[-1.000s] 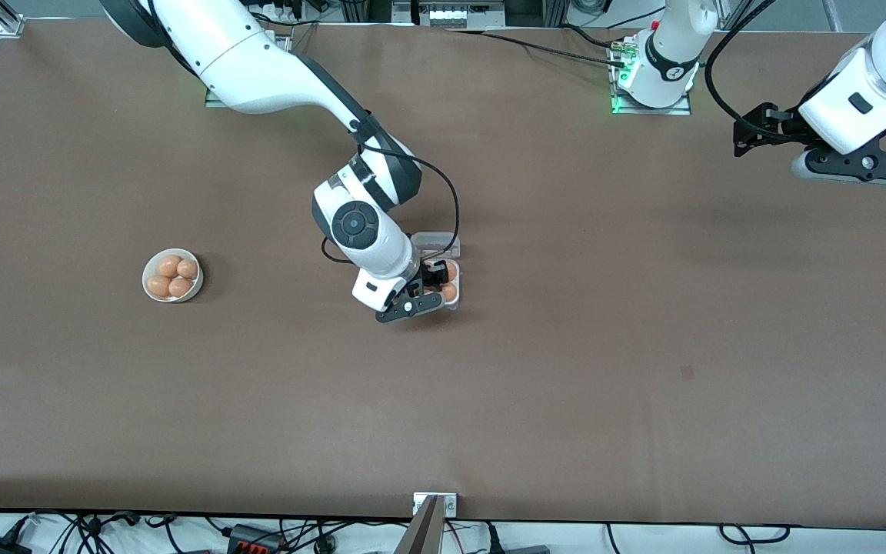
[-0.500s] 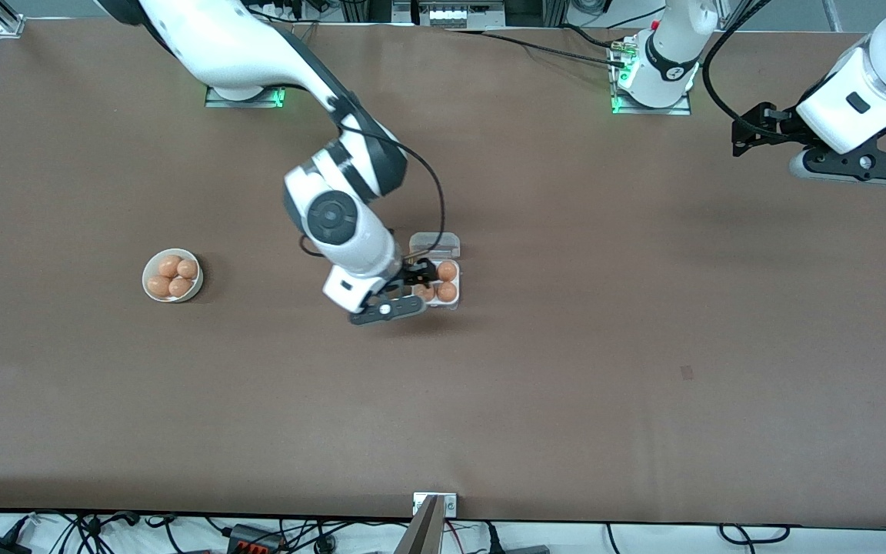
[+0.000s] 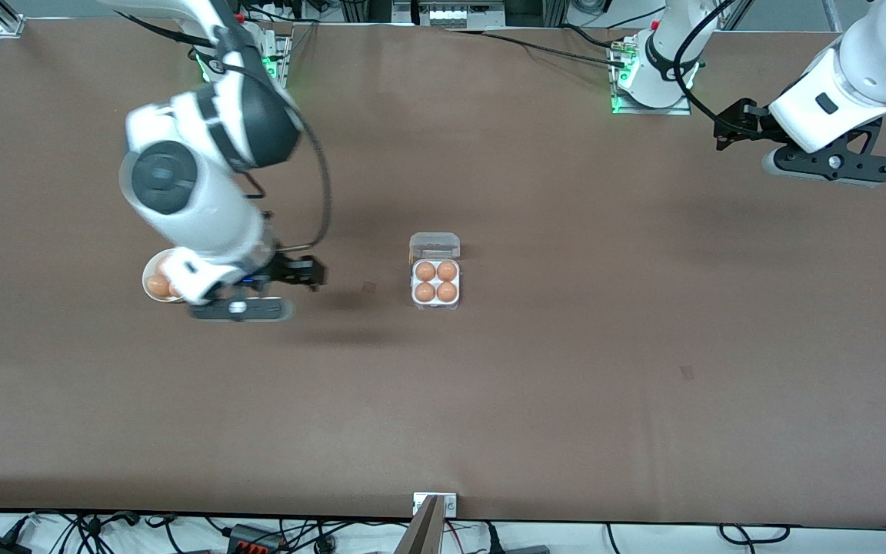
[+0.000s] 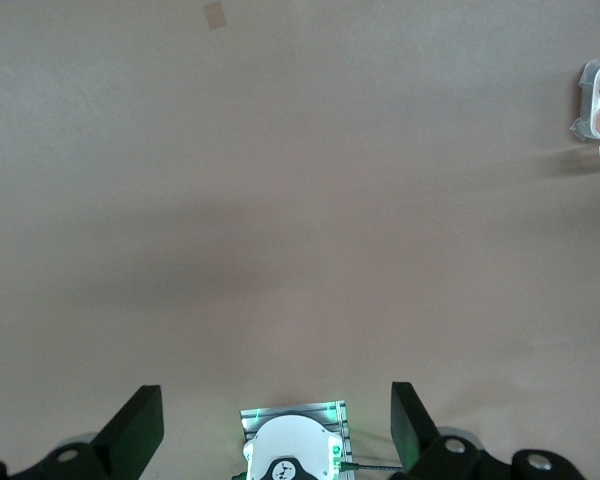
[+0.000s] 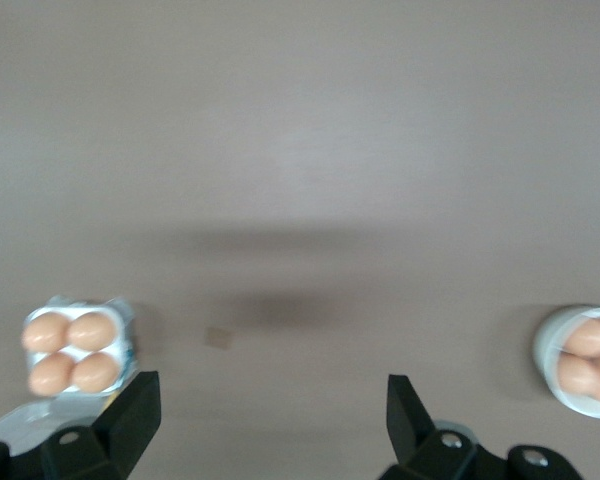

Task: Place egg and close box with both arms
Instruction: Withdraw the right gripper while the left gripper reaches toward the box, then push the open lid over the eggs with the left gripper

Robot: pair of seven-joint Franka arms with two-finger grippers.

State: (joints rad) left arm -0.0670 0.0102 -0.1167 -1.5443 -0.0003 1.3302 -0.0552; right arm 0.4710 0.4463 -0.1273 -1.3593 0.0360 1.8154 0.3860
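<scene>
Item: box (image 3: pixel 435 281), mid-table, four eggs (image 3: pixel 436 282) seated, lid (image 3: pixel 434 245) open. Our right gripper (image 3: pixel 306 272), spread and empty, hung between bowl (image 3: pixel 152 278) and box; our left gripper (image 3: pixel 729 131), spread and empty, waited by its base. We judged the lid wanted both grippers, pressed evenly. Bowl mostly hidden; hinge unclear.

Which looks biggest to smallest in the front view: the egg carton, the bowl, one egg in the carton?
1. Egg carton, open lid included.
2. Bowl, partly hidden by the right arm, so this ranking is unsure.
3. One egg.
</scene>
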